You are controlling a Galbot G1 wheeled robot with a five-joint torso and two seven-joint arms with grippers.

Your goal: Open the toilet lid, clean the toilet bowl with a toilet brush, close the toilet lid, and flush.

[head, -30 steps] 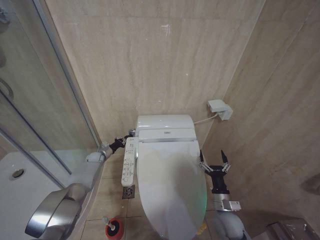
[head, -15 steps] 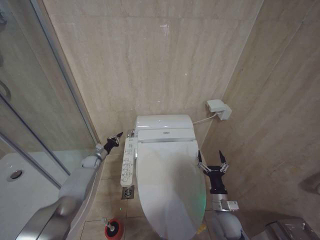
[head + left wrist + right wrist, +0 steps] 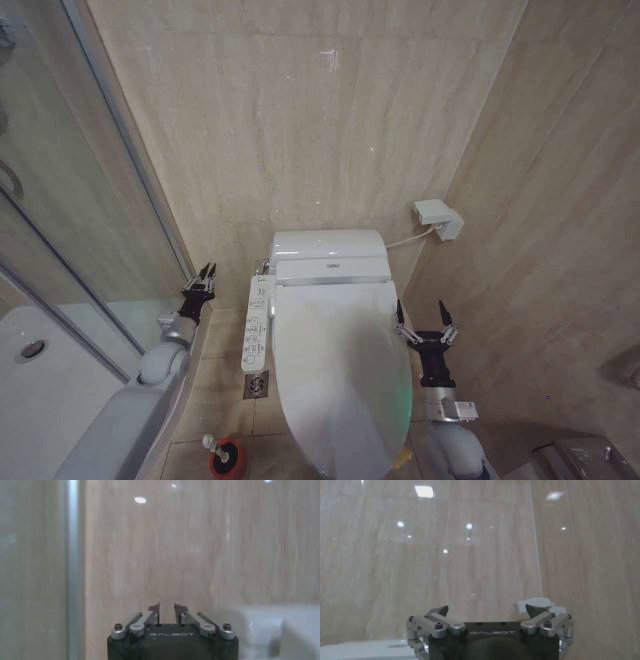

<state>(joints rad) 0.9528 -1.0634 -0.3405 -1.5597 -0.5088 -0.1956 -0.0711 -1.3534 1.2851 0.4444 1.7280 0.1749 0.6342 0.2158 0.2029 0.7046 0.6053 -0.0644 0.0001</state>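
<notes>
toilet lid (image 3: 335,375): we see it down
left gripper (image 3: 203,279): jaws near-closed, empty, by the shower glass
right gripper (image 3: 424,322): jaws wide, empty, beside lid

Beige stone-look tiles cover the back wall (image 3: 330,130) and the side wall (image 3: 560,230), and they meet in a corner. A small white box (image 3: 440,217) is fixed low on the side wall, with a white cable (image 3: 408,240) running from it. A glass shower door (image 3: 60,200) with a metal frame stands beside a white shower tray (image 3: 35,385), which has a round drain (image 3: 33,349). A small square floor drain (image 3: 256,384) sits in the tiled floor (image 3: 225,400). A red round cup (image 3: 227,459) stands on the floor.
</notes>
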